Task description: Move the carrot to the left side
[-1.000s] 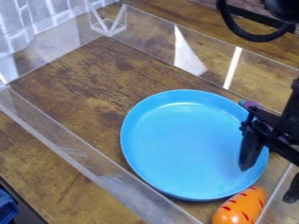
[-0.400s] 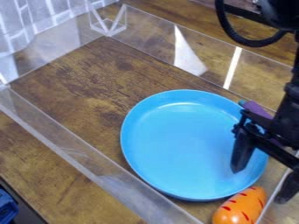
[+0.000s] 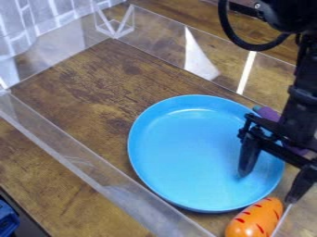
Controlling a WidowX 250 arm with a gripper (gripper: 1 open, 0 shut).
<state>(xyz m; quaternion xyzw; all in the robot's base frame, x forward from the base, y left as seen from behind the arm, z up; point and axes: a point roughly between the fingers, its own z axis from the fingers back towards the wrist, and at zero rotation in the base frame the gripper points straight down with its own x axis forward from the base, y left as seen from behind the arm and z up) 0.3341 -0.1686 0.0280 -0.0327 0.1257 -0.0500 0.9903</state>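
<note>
Gripper (image 3: 272, 174), jaws spread wide and holding nothing, has slid leftward and lower over the blue plate (image 3: 173, 148) since a second ago, so the carrot (image 3: 254, 220) lies just below it, not yet grasped

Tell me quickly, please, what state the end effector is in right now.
End effector: open, holding nothing; it hangs over the right edge of the blue plate, with the carrot lying free below it in the picture.
</note>
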